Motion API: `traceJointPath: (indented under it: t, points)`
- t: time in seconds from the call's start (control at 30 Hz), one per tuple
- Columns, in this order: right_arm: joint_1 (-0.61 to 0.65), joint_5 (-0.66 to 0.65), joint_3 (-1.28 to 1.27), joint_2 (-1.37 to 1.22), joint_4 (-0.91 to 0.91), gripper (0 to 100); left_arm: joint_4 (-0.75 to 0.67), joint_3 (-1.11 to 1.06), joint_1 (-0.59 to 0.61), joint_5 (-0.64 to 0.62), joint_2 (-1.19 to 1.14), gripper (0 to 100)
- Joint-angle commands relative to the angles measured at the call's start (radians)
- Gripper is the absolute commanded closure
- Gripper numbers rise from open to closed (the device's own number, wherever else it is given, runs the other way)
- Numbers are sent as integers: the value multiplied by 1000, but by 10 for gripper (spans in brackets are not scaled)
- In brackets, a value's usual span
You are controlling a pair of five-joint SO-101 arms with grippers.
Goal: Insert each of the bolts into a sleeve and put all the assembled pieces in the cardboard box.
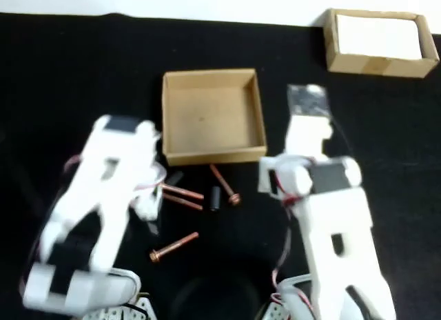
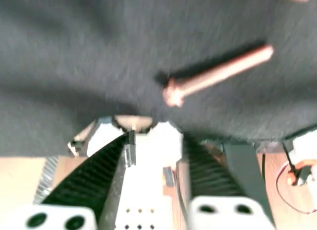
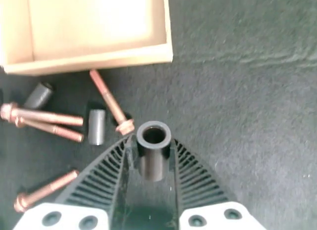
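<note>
My right gripper [image 3: 151,142] is shut on a dark sleeve [image 3: 152,158], held upright with its open bore facing the camera, just beside the head of a copper bolt [image 3: 110,103]. Two more bolts [image 3: 44,117] lie side by side past a loose sleeve [image 3: 96,126], and another sleeve [image 3: 38,94] lies near the cardboard box [image 3: 89,59]. My left gripper [image 2: 154,136] is open with nothing between its fingers, hanging over the black mat short of a single bolt [image 2: 218,74]. In the high view that bolt [image 1: 173,246] lies in front of the box [image 1: 213,154].
A second cardboard box [image 1: 375,61] with a white inside stands at the back right. Both white arms [image 1: 103,196] [image 1: 331,223] stand over the black mat, one on each side of the parts. A round dark shape [image 1: 213,299] sits at the front edge.
</note>
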State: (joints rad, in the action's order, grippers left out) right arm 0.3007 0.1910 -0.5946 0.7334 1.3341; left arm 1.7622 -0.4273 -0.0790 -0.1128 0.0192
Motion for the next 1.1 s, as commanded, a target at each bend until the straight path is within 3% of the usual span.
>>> traceJointPath:
  t: [0.0, 0.47, 0.6, 0.77, 1.07]
  points:
    - [-27, -8, -31, 88, -48, 991, 14, 51, -67, 0, -88, 995]
    - [-41, -3, -77, 131, -94, 991, 3, -136, -351, 6, -128, 993]
    - [-41, -3, -77, 131, -99, 991, -97, -136, -398, 12, -128, 993]
    - [-41, -3, -77, 131, -99, 991, -219, -137, -479, 143, -130, 993]
    - [-42, -3, -77, 137, -99, 991, -250, -274, -496, 143, -131, 993]
